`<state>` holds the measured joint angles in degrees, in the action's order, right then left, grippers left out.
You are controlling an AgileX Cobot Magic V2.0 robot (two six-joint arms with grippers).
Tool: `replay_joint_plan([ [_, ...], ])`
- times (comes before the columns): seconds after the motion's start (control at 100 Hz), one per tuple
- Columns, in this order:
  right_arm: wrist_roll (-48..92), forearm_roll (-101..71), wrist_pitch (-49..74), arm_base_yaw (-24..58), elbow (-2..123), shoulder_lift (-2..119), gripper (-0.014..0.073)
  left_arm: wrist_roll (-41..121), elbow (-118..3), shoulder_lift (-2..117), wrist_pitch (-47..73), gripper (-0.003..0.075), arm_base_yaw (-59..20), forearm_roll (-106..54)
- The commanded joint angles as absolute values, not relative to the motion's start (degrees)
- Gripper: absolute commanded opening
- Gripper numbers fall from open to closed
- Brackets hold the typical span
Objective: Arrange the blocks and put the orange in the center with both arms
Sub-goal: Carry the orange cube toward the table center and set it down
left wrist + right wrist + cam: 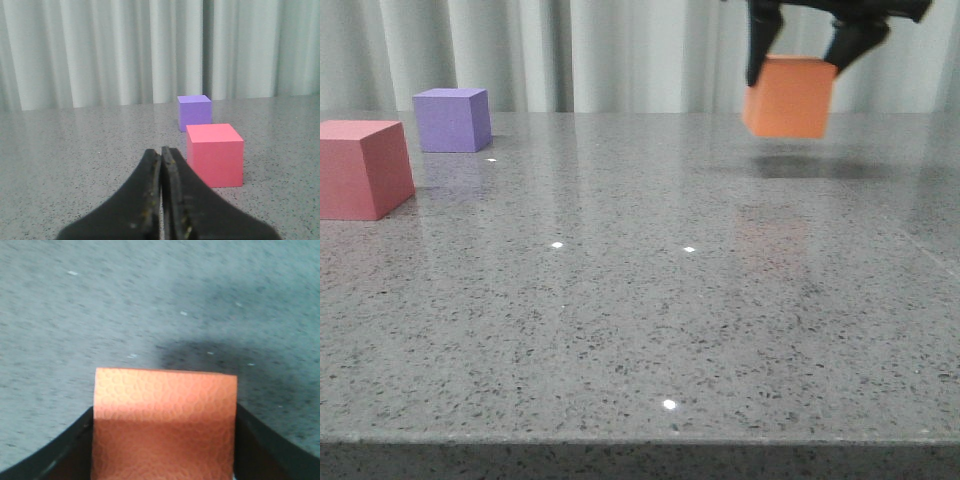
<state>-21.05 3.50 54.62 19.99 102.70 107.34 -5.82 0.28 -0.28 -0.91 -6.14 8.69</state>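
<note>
on the grey speckled tabletop (650, 330), near its far left corner: a purple cube (452, 119) at the back edge, a red-pink cube (362, 168) just in front of it, nearer the left edge and cut off there in the front view. apart by a narrow gap, not touching; in the left wrist view the red-pink cube (215, 154) overlapping the foot of the purple cube (194, 112). pale pleated curtain (570, 55) behind the far edge.

toward the far right of the surface, clear of it: an orange cube (789, 96), slightly tilted, pinched between the two fingers of the right gripper (804, 60), with its shadow on the stone beneath. nothing standing between it and the middle of the tabletop. gripper body cut off by the frame top; arm not visible. in the right wrist view, orange cube (165, 422) filling the space between the black fingers (60, 455), lower part out of frame.

left gripper (161, 165) with jaws pressed together on nothing, low over the surface, some way short of the red-pink cube, unseen in the front view.
</note>
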Motion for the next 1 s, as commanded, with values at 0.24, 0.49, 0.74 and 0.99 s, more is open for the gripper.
replay_joint_plan([
  [0.24, -32.04, 12.07, 55.69, 29.02, 115.89, 110.71, 0.0421, -5.81, 2.72, -2.09, -5.44, -0.0020, -5.89, 8.52],
  [0.49, -34.04, 12.29, 59.89, 32.91, 126.42, 119.15, 0.0421, -5.81, 2.72, -2.09, -5.44, -0.0020, -5.89, 8.52],
  [0.74, -36.24, 12.29, 60.49, 34.55, 129.58, 123.11, 0.0421, -5.81, 2.72, -2.09, -5.44, -0.0020, -5.89, 8.52],
  [0.99, -36.59, 11.05, 60.66, 34.93, 129.58, 124.32, 0.0424, -5.81, 2.72, -2.09, -5.44, -0.0020, -5.89, 8.52],
])
